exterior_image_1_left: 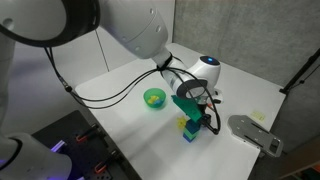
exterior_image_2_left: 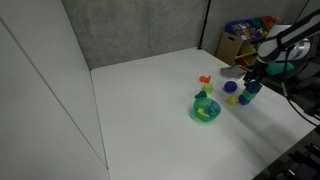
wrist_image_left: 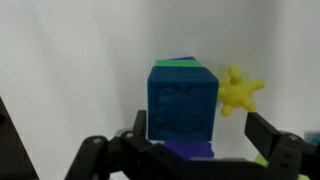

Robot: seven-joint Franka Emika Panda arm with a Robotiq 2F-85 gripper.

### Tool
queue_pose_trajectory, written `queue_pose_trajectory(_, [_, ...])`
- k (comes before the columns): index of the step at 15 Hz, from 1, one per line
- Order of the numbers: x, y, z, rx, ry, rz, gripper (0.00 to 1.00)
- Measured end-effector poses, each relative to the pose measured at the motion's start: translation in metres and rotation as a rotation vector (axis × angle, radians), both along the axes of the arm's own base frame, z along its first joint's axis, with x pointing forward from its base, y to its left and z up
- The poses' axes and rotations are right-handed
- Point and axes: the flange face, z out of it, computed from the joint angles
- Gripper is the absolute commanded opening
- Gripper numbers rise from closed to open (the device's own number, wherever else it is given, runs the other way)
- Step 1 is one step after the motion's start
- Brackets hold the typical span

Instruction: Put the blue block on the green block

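We see the robot arm (exterior_image_1_left: 130, 35) fill the near side in an exterior view, reaching out over the white table (exterior_image_1_left: 115, 125). On that table sits a round green bowl (exterior_image_1_left: 153, 98), well apart from the arm's working end. It also shows in an exterior view (exterior_image_2_left: 206, 111) with small colourful pieces around it. Next to it we make out a purple ball (exterior_image_2_left: 231, 88).

The gripper (wrist_image_left: 195, 120) hangs low over the table with its fingers (wrist_image_left: 270, 140) spread wider than the block between them. On one side we see a clear gap between finger and block. On the other side the finger is close, and we cannot tell whether it touches.

The blue block (wrist_image_left: 183, 100) stands upright between the fingers, right at the gripper in both exterior views (exterior_image_1_left: 189, 134) (exterior_image_2_left: 247, 98). A thin strip of the green block (wrist_image_left: 176, 61) shows along its upper edge in the wrist view, touching it. The blue one of the two lies on top. A small yellow piece (wrist_image_left: 238, 92) lies just beside the blue block.
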Motion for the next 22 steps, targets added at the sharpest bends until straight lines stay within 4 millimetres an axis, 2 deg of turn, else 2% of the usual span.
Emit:
queue_pose_trajectory(4, [0.010, 0.027, 0.027, 0.000, -0.028, 0.042, 1.00])
queue_pose_trajectory(9, [0.011, 0.068, 0.076, -0.003, -0.072, 0.094, 1.00])
queue_pose_trajectory(16, [-0.012, 0.112, 0.120, 0.051, 0.024, 0.147, 1.00])
queue_pose_trajectory(22, [-0.044, 0.144, 0.161, 0.043, 0.100, 0.159, 1.00])
